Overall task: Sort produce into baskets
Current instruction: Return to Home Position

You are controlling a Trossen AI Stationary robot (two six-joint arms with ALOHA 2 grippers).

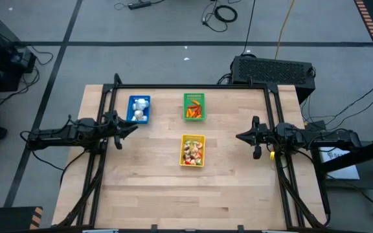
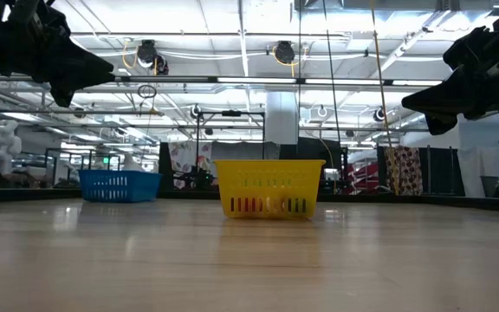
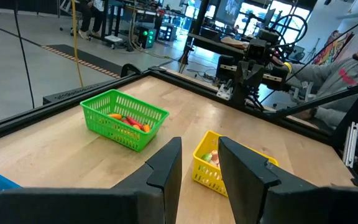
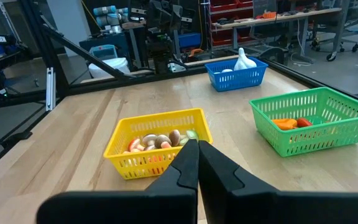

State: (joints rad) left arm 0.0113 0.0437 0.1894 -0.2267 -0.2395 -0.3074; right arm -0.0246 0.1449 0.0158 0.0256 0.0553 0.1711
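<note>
Left gripper (image 3: 199, 148) hangs above the left side of the table (image 1: 147, 188), fingers parted by a narrow gap with nothing between them. The right gripper (image 4: 195, 144) hangs over the opposite side, fingers pressed together, equally empty. From the level camera I see both well clear of the wood.

The blue basket (image 1: 139, 109) sits just beside the left gripper and holds the white bulbs (image 4: 243, 61). The green basket (image 1: 194, 106), toward the far edge at the middle, carries the orange-red peppers (image 4: 289, 123). The yellow basket (image 1: 193, 150) lies between the two arms with a mixed heap (image 4: 157, 142) inside (browns, pinks, a bit of green). I spot no loose piece on the bare wood, so I judge the sorting finished and only the retreat left.

What worries me is the blue basket. It is light plastic and close to the left fingers, so a wrist that dips while folding back could catch its rim and slide or tip it, spilling the bulbs. The right arm has more room, yet a swing inward while low would meet the yellow basket. I would lift first, then pull each arm outward.
</note>
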